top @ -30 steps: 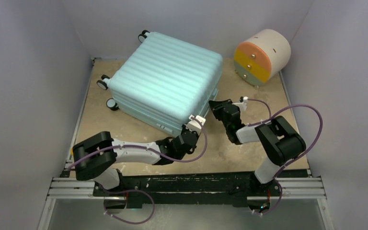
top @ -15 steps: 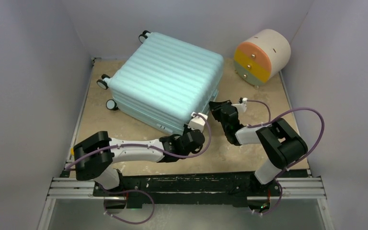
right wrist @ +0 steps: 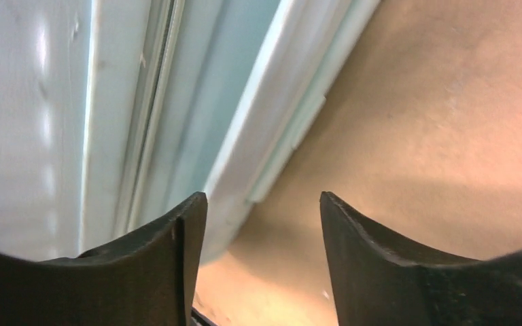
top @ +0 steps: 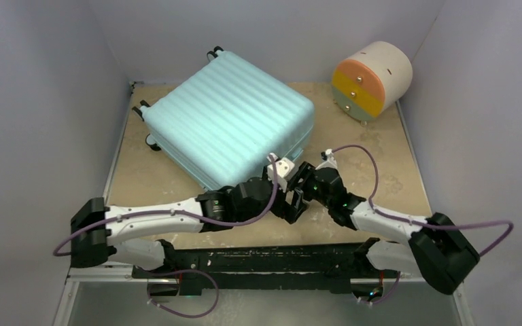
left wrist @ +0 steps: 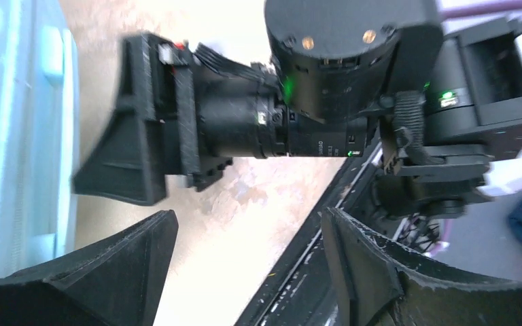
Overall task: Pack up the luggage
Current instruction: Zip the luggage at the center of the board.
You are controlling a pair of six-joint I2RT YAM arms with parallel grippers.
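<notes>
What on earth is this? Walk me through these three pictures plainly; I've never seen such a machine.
It is a pair of small robot arms bolted at the near edge of a table. The wide picture looks down from above and behind them. The other two come from cameras on the wrists, so each shows its own two black fingers at the bottom. On the table sit a closed pale teal suitcase and, at the far right, a round cream drawer unit. The left gripper looks across at the other arm's wrist; the right gripper faces the suitcase's edge. Both are open and hold nothing.
</notes>
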